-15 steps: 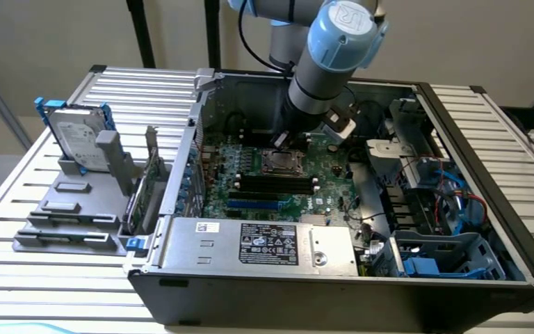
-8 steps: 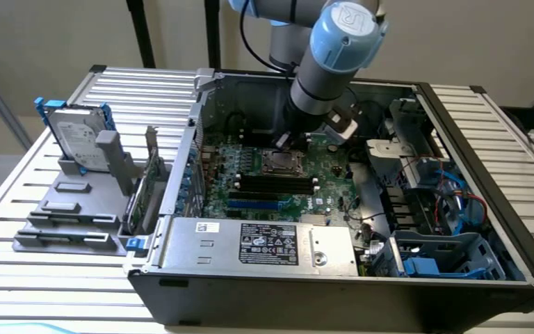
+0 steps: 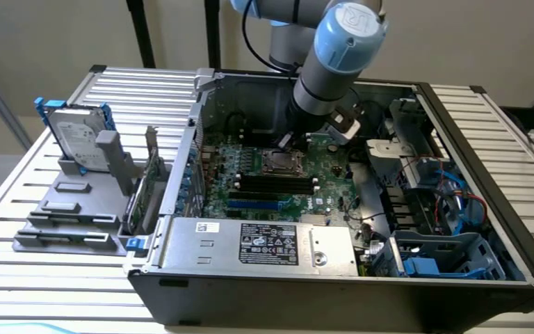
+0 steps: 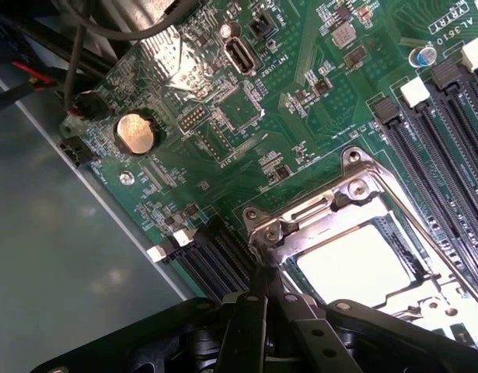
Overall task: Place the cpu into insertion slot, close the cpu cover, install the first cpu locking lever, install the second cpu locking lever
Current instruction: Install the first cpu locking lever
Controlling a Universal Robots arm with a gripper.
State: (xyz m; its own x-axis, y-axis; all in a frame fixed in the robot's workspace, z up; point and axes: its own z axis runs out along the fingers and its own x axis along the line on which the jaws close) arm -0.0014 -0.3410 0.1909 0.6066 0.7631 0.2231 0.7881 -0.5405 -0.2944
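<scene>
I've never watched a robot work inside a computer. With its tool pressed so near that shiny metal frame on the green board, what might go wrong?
1. The gripper sits at the edge of the cpu cover; a slip could scrape the motherboard or its small parts.
2. The memory slots run close beside the cover and might be knocked.
3. The arm reaches deep into the case near loose black cables, which might snag.

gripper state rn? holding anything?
Hand: closed, holding nothing; it sits at the corner of the cpu cover, which lies closed over the cpu.
</scene>
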